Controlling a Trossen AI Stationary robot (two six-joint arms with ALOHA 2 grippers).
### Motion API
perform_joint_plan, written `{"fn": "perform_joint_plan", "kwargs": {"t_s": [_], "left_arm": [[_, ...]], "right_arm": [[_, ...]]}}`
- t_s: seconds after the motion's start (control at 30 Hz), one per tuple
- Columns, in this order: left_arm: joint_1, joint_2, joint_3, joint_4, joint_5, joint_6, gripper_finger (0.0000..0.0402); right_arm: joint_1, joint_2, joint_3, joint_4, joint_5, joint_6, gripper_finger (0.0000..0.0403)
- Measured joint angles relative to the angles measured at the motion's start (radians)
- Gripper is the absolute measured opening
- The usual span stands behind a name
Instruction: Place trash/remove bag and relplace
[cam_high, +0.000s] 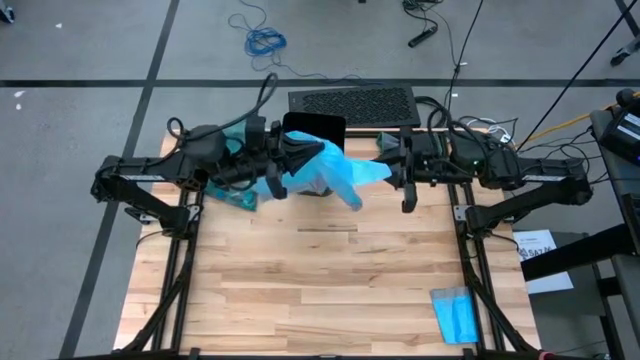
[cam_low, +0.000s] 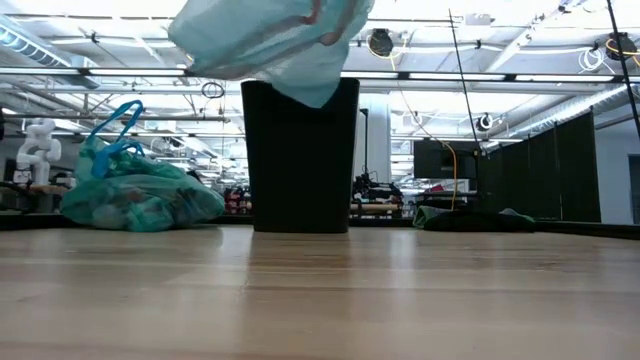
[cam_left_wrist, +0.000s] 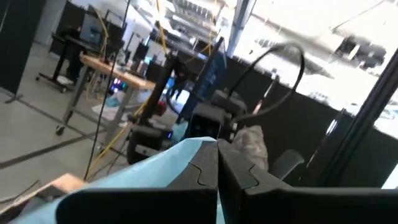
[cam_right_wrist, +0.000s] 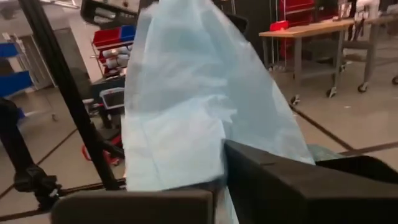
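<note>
- The sky-blue bag (cam_high: 335, 170) hangs stretched in the air between the two arms, over and just in front of the black bin (cam_low: 300, 155) at the far middle of the table (cam_high: 330, 280).
- In the low view the sky-blue bag sags as a pale, crumpled bundle above the bin's rim, one corner dipping in front of the bin's open top.
- It is thin, smooth and slightly see-through, with soft folds; in the right wrist view it rises as a broad sheet.
- The left gripper (cam_high: 275, 165) has its fingers pressed together on one edge of the sky-blue bag; in the left wrist view the plastic runs in between the meeting fingers.
- The right gripper (cam_high: 385, 168) is closed on the opposite edge, the sheet coming up from between its fingers in the right wrist view.
- The full teal-green bag (cam_low: 135, 195), crinkly and tied with blue handles up, sits on the table beside the bin, partly under the left arm in the high view.
- A dark green heap (cam_low: 470, 217) lies on the bin's other side, too dim to identify.
- A small blue folded cloth (cam_high: 455, 314) lies near the table's front right corner, well apart.
- The table is pale wood planks; beyond it lie a black grate (cam_high: 352, 103) and cables on grey floor, and a bright workshop with benches.
</note>
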Motion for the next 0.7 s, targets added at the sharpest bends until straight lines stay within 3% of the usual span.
{"fn": "perform_joint_plan", "kwargs": {"t_s": [0.27, 0.4, 0.7], "left_arm": [[-0.016, 0.000, 0.000, -0.203, 0.138, 0.001, 0.0000], [-0.047, 0.001, 0.000, -0.317, 0.117, 0.002, 0.0010], [-0.094, 0.001, 0.000, -0.533, 0.050, -0.019, 0.0084]], "right_arm": [[0.000, -0.011, 0.026, -0.012, -0.002, 0.015, 0.0001], [0.000, -0.012, 0.080, -0.049, -0.002, -0.010, 0.0000], [0.000, -0.010, 0.213, -0.203, 0.008, -0.049, 0.0000]]}}
